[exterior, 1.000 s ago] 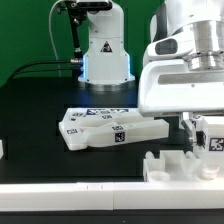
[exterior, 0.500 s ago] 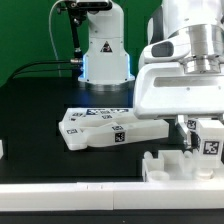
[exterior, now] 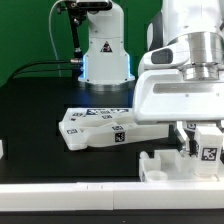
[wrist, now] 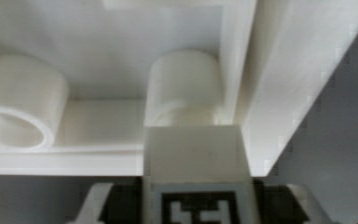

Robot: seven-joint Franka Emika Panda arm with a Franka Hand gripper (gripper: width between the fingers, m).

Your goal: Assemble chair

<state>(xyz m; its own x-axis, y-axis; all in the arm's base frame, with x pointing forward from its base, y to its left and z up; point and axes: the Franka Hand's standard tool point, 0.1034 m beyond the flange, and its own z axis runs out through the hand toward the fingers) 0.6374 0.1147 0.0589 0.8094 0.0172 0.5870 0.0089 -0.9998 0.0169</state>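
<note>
Grips a small tagged chair block (exterior: 208, 155) tight in the gripper (exterior: 205, 146), low at the exterior view's right, just above a white notched chair part (exterior: 163, 166) on the black table (exterior: 40, 110). Has a flat heap of tagged chair pieces (exterior: 105, 128) lying near, toward the middle of the table. Shows two round white sockets (wrist: 185, 85) just past the held block in the wrist view.

- Worktop (exterior: 40, 100): black, flat.
- Tagged white chair pieces (exterior: 105, 128): a flat cluster lying mid-worktop.
- Notched white chair piece (exterior: 160, 165): near side, towards the exterior view's right.
- Small white object (exterior: 2, 149): at the exterior view's left edge, cut off, unidentifiable.
</note>
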